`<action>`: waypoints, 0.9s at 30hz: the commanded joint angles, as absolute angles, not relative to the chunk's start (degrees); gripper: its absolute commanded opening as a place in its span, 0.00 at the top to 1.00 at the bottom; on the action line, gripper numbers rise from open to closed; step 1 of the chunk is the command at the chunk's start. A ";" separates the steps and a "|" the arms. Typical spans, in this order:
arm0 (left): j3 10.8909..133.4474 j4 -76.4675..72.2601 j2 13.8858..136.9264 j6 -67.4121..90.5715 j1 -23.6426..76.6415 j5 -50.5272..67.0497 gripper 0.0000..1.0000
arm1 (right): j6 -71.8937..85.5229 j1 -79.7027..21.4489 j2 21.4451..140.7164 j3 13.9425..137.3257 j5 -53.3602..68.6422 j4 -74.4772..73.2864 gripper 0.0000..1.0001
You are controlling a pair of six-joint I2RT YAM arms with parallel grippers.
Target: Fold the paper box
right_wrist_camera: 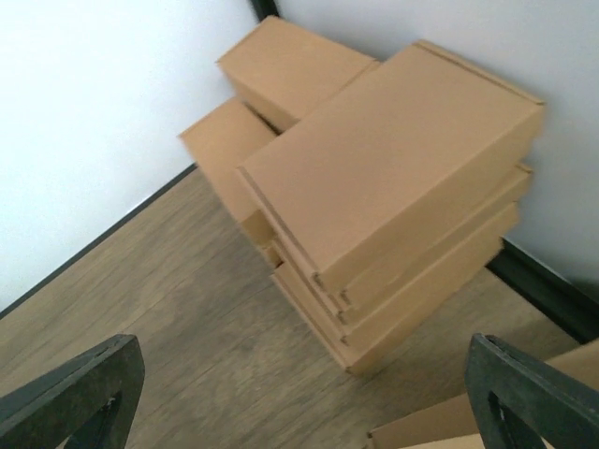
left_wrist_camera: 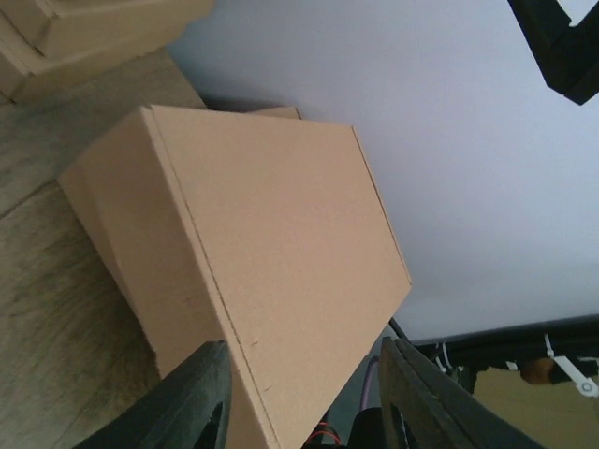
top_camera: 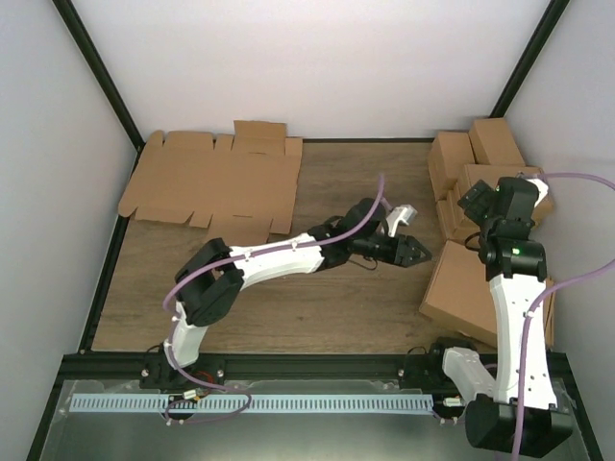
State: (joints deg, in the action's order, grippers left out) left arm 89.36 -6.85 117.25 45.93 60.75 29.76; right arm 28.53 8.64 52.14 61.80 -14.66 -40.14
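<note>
The wooden worktop (top_camera: 317,298) carries three groups of cardboard. At the far left lies a bundle of flat cut sheets (top_camera: 211,187). In the far right corner stands a stack of closed cartons (right_wrist_camera: 393,168). The paper box (top_camera: 461,288) lies at the right side, nearer than the stack and partly under the right arm. It looks already closed, with its lid flat.

I judge that this box is light, so a push on one side will slide or turn it on the smooth wood. The panels are stiff, but the cardboard bends easily at the scored lines, and a hard pinch can dent an edge. The brown surface is plain and matt, and hard fingers may slip on it a little.

The box is too wide to take across its body. A better hold is on a thin part, such as the lip of the lid or a side wall close to a corner, where the wall is strongest.

The left fingers (left_wrist_camera: 192,407) stand apart, just beside the left corner of the box, and clamp nothing as far as I can see. The right fingers (right_wrist_camera: 84,393) are spread wide, with nothing between them, and face the stack.
</note>
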 commanded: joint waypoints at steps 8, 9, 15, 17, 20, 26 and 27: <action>82.86 -5.25 118.11 47.67 62.35 32.93 0.93 | 27.42 2.70 54.34 67.59 -8.68 -38.25 0.04; 82.88 -6.12 118.90 48.39 62.46 32.99 0.96 | 27.49 2.58 54.54 67.85 -8.50 -38.09 0.04; 88.21 -5.78 125.11 50.91 64.43 33.21 0.96 | 27.23 2.02 54.99 68.62 -8.00 -37.73 0.04; 90.04 -5.41 126.85 52.26 65.76 33.22 0.96 | 26.95 2.02 55.25 68.86 -7.93 -37.70 0.04; 92.80 -7.97 129.13 55.18 67.71 34.54 0.96 | 26.52 1.93 55.67 69.29 -7.32 -37.64 0.04; 103.26 -7.46 134.71 56.25 70.40 35.88 0.96 | 23.74 1.89 55.70 69.61 -6.80 -37.14 0.03; 104.51 -7.13 135.46 56.26 70.54 36.08 0.96 | 23.14 1.81 55.53 69.44 -6.74 -36.90 0.03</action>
State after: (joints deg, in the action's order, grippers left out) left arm 98.59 -5.06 132.81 55.05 69.23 34.06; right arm 26.35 2.50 55.92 66.72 -7.49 -38.17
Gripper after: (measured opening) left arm 0.036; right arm 0.970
